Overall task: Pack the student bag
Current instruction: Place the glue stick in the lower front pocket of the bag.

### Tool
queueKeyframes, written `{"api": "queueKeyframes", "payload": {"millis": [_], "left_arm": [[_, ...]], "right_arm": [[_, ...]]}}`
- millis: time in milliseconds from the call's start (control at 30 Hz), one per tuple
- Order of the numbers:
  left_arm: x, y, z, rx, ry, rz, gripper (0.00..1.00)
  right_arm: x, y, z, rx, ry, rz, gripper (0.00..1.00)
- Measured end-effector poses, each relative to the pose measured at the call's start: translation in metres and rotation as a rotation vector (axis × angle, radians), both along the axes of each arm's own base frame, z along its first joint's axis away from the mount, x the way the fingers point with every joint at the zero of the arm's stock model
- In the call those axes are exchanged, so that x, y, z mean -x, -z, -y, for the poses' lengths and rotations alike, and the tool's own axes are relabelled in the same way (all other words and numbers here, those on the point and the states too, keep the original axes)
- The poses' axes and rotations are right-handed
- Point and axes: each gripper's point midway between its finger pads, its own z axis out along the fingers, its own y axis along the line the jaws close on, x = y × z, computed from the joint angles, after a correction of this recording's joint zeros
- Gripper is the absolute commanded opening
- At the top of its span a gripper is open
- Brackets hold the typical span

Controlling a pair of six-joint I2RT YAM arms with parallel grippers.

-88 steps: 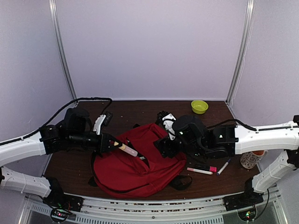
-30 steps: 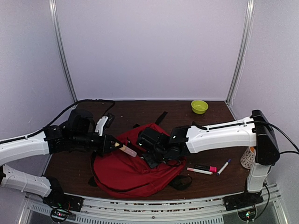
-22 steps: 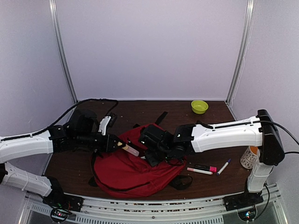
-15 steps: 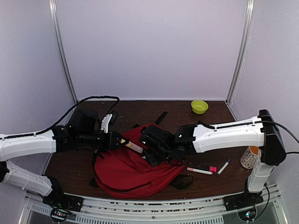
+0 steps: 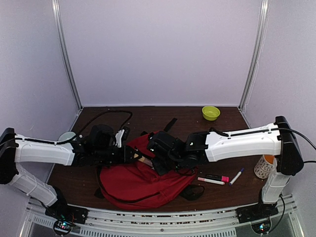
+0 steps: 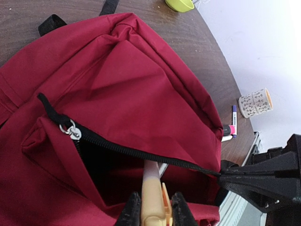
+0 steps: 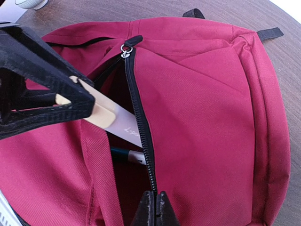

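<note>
The student bag [image 5: 143, 180] lies mid-surface [image 5: 148, 116], toward the near edge. It is soft, light fabric that likely collapses, so take it by the zip edge. The right hand [image 7: 155, 209] is closed, pinching that edge. The left hand [image 6: 151, 209] grips a marker [image 6: 149, 181], its tip inside the opening.

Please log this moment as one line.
state: marker tip in open pocket | left gripper: shut on marker | right gripper: shut on student bag edge
</note>
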Motion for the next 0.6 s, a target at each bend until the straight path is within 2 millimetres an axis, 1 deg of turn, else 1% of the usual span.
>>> {"api": "queueKeyframes", "payload": {"millis": [267, 600], "left_arm": [[-0.006, 0.005, 0.009, 0.049, -0.012, -0.013, 0.00], [-0.009, 0.012, 0.020, 0.082, 0.003, -0.023, 0.01]], "right_arm": [[0.002, -0.007, -0.002, -0.021, -0.008, 0.004, 0.00], [0.004, -0.009, -0.004, -0.026, -0.015, 0.006, 0.00]]}}
